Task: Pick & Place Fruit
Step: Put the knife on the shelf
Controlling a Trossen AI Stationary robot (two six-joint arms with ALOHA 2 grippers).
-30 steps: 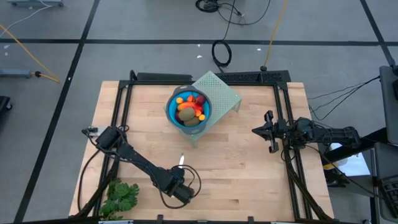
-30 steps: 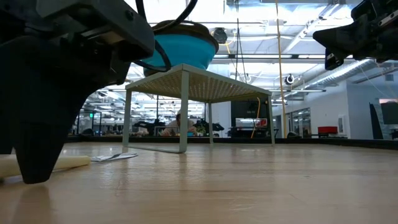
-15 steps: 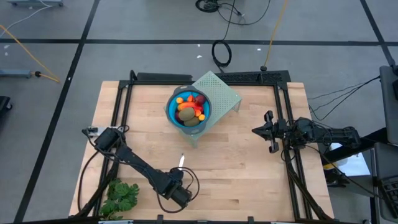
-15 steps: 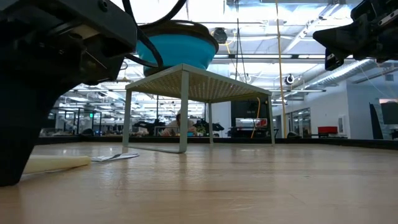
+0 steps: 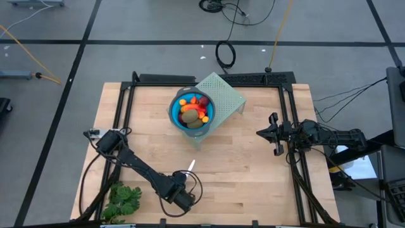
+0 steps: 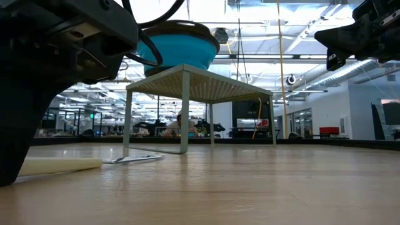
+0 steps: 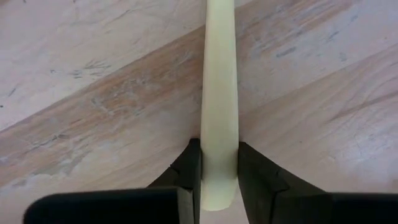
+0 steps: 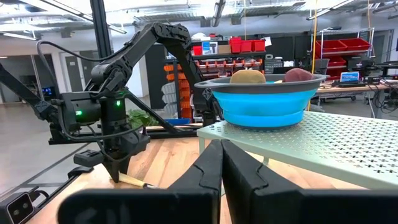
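The fruit, small orange, red and brown-green pieces, lies in a blue bowl that stands on a pale green perforated stand. Near the table's front, my left gripper is shut on the pale cream handle of a knife, which is no fruit. The knife lies low and level along the tabletop. My right gripper waits at the table's right side, raised, fingers shut on nothing. My left gripper pinches the cream handle's near end between its two fingers, one on each long side. The fingers lie along the knife, which reaches away from them toward the bowl. Whether the knife rests on the wood or hangs just above it, I cannot tell.
A leafy green bunch lies at the table's near left corner. A black frame runs along the table's far edge and down both sides. Bare wood spreads between the stand and the right gripper.
My left gripper has shifted slightly toward the table's near left while staying shut on the knife. The knife has turned about: its far end has swung toward the table's right, so it now slants instead of pointing straight at the bowl.
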